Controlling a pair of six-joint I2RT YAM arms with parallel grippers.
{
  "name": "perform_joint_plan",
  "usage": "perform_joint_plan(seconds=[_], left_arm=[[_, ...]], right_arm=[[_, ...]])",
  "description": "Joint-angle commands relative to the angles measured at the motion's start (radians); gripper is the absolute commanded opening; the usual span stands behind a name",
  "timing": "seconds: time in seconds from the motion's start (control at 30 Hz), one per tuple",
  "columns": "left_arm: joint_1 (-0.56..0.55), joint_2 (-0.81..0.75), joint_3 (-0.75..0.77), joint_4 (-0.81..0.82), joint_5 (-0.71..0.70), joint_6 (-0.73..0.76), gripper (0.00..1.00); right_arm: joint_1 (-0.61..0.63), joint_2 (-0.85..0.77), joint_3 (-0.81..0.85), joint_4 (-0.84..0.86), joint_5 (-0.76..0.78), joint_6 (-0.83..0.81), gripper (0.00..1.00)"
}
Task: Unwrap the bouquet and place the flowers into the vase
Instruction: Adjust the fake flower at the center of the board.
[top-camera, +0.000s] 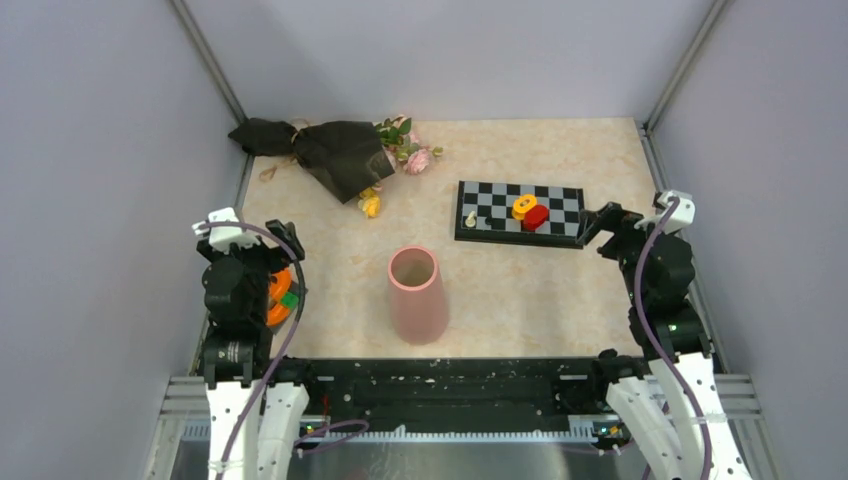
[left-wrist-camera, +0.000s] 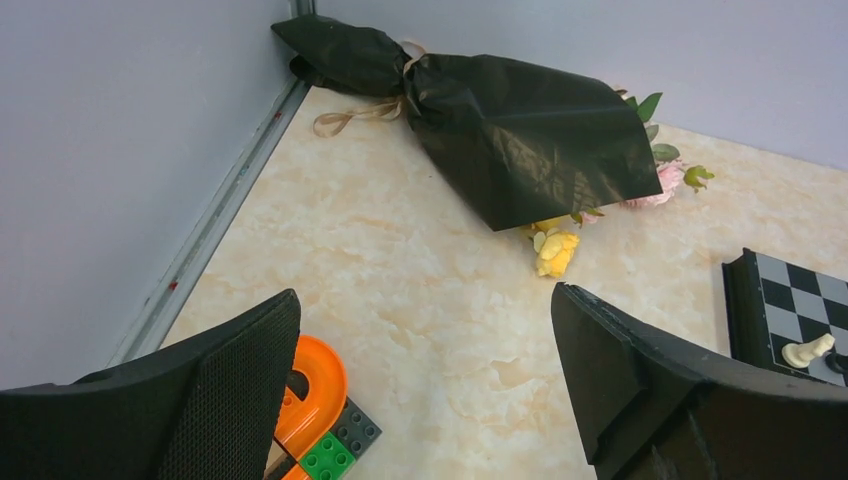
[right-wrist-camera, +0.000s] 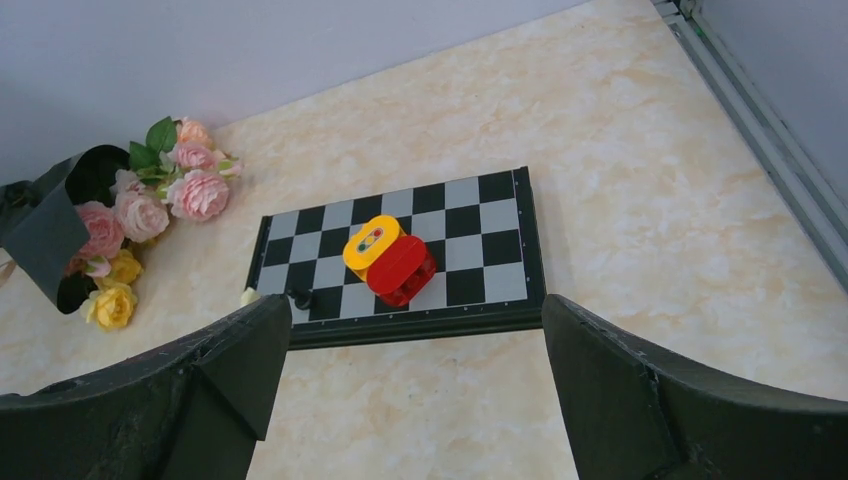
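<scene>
bouquet of pink, peach and yellow roses in black crinkled paper lies on its side in far left corner of beige marbled table, thin tan ribbon tied on. blooms poke out toward black-and-white checkerboard. tall matte pink vase upright near front centre, well apart from bouquet. left gripper and right gripper both spread wide, holding nothing.

On the bouquet, black crinkled paper wrap, faintly shiny; tall pink vase looks matt and smooth; beige marbled tabletop smooth, slight sheen.
</scene>
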Motion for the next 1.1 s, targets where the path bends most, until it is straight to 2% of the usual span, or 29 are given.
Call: perform_joint_plan(seconds=[0.0,0.37,0.43,0.5,0.67,0.83,0.93,1.07], left_arm=[[0.006,0.052,0.024,0.026,-0.016,-0.017,0.99],[0.006,0.029,0.009,0.032,-0.004,-0.020,0.99],[0.005,0.045,0.010,0.058,0.003,-0.057,0.99],[0.006,0.087,0.032,0.064,0.010,-0.166,0.99],[0.005,0.252,0.079,0.140,0.048,-0.362,0.99],[0.010,0.500,0.164,0.223,0.074,-0.482,0.99],[0.050,0.624,0.190,0.328,0.158,-0.577,0.99],[0.110,0.785,0.250,0.380,0.213,-0.651,0.99]], right_arm=[[-0.009,0.003,0.039,0.025,0.006,-0.005,0.99],[-0.009,0.012,0.031,0.039,0.000,-0.013,0.99],[-0.007,0.023,0.048,0.033,0.006,-0.016,0.99],[-0.008,0.036,0.081,0.016,0.012,-0.013,0.99],[-0.007,0.071,0.150,0.003,-0.018,0.001,0.99],[-0.009,0.118,0.227,-0.019,-0.037,0.002,0.99],[-0.008,0.126,0.247,-0.026,-0.032,-0.002,0.99],[-0.007,0.129,0.255,-0.034,0.007,-0.012,0.99]])
